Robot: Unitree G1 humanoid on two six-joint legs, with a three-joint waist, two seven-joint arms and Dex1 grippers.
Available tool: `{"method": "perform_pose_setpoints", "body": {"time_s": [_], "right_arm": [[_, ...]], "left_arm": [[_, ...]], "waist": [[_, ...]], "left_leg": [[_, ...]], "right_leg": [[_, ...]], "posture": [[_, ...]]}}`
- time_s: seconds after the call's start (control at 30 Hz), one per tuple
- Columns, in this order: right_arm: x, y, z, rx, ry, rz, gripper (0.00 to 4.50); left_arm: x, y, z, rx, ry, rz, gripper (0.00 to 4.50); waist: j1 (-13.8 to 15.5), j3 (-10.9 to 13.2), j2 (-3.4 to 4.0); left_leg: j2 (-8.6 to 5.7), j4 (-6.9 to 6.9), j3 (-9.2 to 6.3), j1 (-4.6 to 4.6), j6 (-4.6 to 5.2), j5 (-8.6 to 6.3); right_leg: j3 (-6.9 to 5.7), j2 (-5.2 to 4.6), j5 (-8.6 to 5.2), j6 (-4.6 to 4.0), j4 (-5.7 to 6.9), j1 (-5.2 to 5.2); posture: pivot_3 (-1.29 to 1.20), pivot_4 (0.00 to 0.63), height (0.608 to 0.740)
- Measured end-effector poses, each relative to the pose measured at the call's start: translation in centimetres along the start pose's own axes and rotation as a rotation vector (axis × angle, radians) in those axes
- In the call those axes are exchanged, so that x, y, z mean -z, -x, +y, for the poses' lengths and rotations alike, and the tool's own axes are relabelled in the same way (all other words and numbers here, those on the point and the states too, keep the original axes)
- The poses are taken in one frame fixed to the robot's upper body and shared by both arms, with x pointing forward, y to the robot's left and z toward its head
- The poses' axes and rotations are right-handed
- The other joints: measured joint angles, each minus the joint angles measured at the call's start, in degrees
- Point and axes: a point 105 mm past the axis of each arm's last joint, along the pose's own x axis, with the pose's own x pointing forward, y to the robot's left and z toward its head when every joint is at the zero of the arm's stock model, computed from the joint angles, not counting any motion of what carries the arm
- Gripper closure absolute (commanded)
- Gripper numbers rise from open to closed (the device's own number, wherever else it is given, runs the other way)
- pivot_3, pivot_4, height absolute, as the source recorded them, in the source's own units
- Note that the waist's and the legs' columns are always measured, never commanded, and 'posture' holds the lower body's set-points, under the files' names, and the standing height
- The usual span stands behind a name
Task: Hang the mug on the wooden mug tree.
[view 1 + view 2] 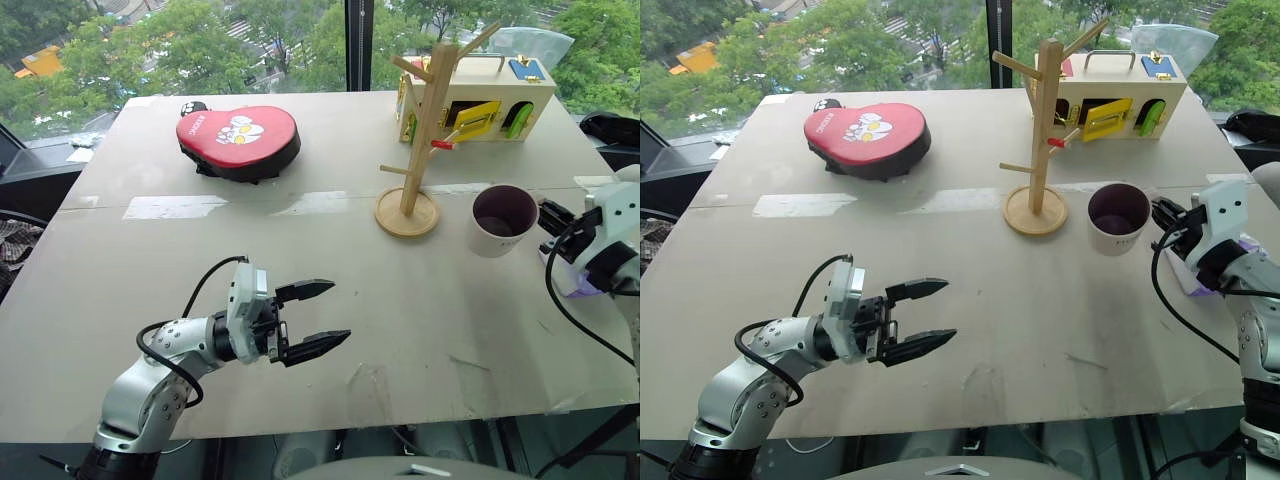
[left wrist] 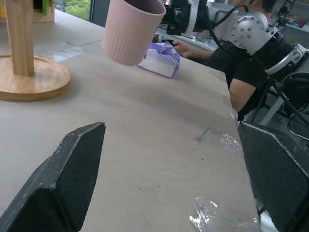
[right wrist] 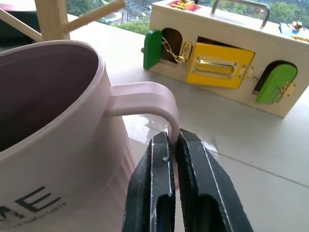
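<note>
Robot test room in an upper-floor office or lab

A board-covered tabletop stands against tall windows at 12 o'clock, looking down on treetops and a street. Training props lie on it: a latch box at 1 o'clock, a red pad at 11. A seated person and cabled equipment crowd the room behind.

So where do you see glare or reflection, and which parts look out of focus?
Left eye view: pale sheen on the table between the red pad and the wooden mug tree. Left wrist view: the left gripper fingers blur near the lens. Right wrist view: the mug wall looks soft, the right gripper sharp.
</note>
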Motion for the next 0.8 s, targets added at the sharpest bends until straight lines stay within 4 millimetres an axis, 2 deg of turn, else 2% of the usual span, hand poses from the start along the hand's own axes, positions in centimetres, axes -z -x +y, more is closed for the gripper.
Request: {"method": "perform_pose_setpoints", "body": {"time_s": [0.27,0.4,0.53,0.8], "right_arm": [[-4.8,-2.1,1.3,-0.098,0.111,-0.039,4.44],[-6.3,-3.2,2.2,-0.156,0.122,-0.035,4.44],[-7.6,-3.4,3.5,-0.237,0.141,-0.028,4.44],[-9.5,-3.6,4.3,-0.285,0.156,0.003,4.44]], "left_arm": [[-1.3,0.3,0.6,-0.048,0.005,-0.093,0.0],[-1.9,1.2,0.5,-0.077,-0.004,-0.129,0.0],[-2.6,2.0,0.2,-0.098,-0.021,-0.164,0.0],[-2.3,3.1,-0.3,-0.143,-0.014,-0.175,0.0]], "waist": [[-0.08,0.04,0.01],[0.05,0.07,-0.02],[0.04,0.09,-0.03],[0.01,0.13,-0.02]], "left_leg": [[0.01,-0.01,0.01,-0.03,0.0,0.0],[0.01,-0.01,0.0,-0.09,0.0,0.0],[0.0,-0.01,0.01,-0.12,0.04,-0.03],[-0.01,-0.03,0.02,-0.15,0.09,-0.07]], "right_leg": [[-0.01,0.0,0.0,0.0,-0.01,-0.03],[-0.02,-0.03,0.0,-0.01,-0.06,-0.04],[-0.03,-0.1,0.0,-0.01,-0.12,-0.05],[-0.07,-0.15,-0.1,-0.19,-0.2,-0.07]], "posture": [[0.0,0.15,0.74],[0.0,0.15,0.74],[0.0,0.15,0.74],[0.0,0.15,0.74]]}}
